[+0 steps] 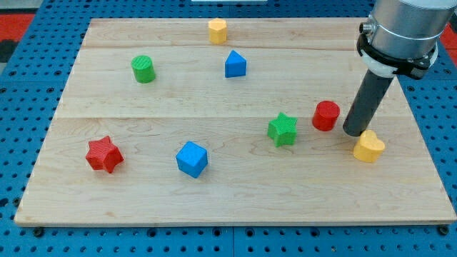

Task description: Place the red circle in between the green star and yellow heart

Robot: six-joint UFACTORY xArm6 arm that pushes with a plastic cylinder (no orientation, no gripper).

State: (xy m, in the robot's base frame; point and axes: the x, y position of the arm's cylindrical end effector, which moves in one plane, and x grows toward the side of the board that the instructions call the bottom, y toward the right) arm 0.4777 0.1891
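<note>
1. The board (235, 200) is pale wood in glued strips, lying on a blue pegboard (28, 86) full of small holes; a red patch (18, 25) shows at the far left corner.
2. Near left sits a red star (104, 154).
3. Far left stands a green cylinder (143, 69).
4. A blue cube (192, 158) lies near, left of centre.
5. At the far edge is a small yellow block (218, 31); its shape is hard to make out. Just nearer, a blue block (235, 64) with a peaked top.
6. The green star (283, 129) lies right of centre.
7. The red circle (325, 116) stands just right of the green star, apart from it.
8. My tip (355, 133) rests just right of the red circle, with the yellow heart (368, 146) just beside it, nearer and to the right.
9. So the red circle lies between green star and yellow heart, slightly farther back.
10. The arm has no jaws, only the rod under a grey collar (400, 32).
11. No writing or labels can be read.
</note>
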